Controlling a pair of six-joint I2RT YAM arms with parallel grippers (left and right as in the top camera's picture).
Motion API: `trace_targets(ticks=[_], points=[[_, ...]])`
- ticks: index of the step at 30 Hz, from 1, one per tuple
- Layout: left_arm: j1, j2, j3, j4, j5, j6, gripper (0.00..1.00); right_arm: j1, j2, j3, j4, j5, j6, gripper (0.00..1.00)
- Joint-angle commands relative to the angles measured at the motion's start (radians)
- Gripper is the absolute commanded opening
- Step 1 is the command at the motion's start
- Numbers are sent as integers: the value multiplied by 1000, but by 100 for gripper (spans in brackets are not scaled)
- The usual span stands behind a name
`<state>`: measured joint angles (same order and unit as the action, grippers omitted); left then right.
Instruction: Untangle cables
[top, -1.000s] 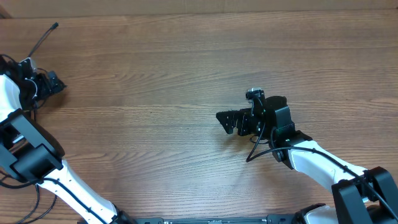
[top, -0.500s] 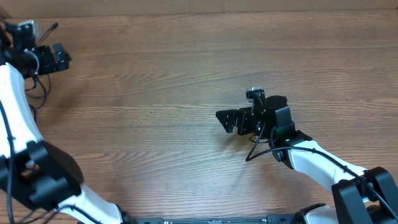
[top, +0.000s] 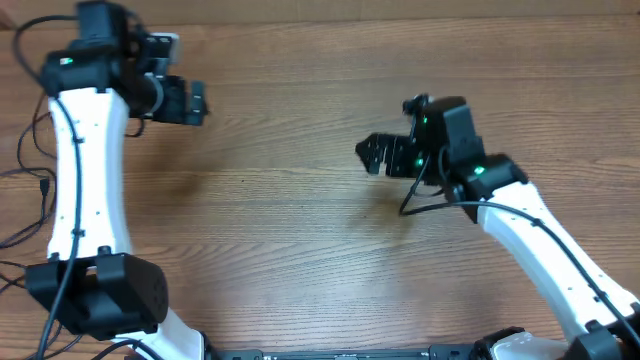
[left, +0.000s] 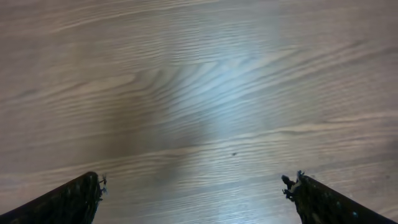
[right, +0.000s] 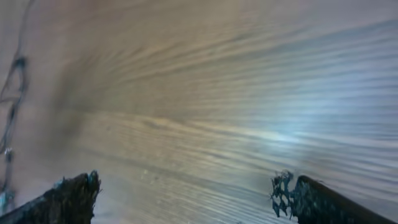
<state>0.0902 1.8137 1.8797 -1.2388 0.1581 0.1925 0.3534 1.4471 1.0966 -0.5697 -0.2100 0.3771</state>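
Observation:
Thin black cables (top: 22, 170) lie at the table's far left edge in the overhead view, partly cut off by the frame. A blurred cable (right: 11, 93) also shows at the left edge of the right wrist view. My left gripper (top: 190, 102) is open and empty over bare wood at the upper left, to the right of the cables; its fingers are wide apart in the left wrist view (left: 196, 186). My right gripper (top: 368, 156) is open and empty over the table's middle, far from the cables; the right wrist view (right: 186, 193) shows only blurred wood between its fingers.
The wooden table (top: 290, 260) fills all views. The left arm's white links (top: 85, 180) stretch down the left side. The right arm's own black cable (top: 425, 195) loops beside its wrist.
My left arm has swung from the far left edge up and to the right over the table. My right arm has lifted and moved slightly up and right.

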Motion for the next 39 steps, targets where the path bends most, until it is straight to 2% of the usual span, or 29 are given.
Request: trace_targets(ticks=[1,5,10,15,39], points=[[-108,-15,4,-7,-28,-9,99,-2,-28,116,-72,204,-16,100],[-227,-15,2,-10,-32,-48,100,-2,-28,183,-120,251,-16,100],[-346,-15,2,29,-34,-59,99,-2,-27,184,-125,250,-15,100],[-400,-15,2,35,-35,-59,99,-2,-27,184,-125,250,-15,100],[-412,-15,2,35,-35,-58,100,-2,-27,184,-125,250,-15,100]])
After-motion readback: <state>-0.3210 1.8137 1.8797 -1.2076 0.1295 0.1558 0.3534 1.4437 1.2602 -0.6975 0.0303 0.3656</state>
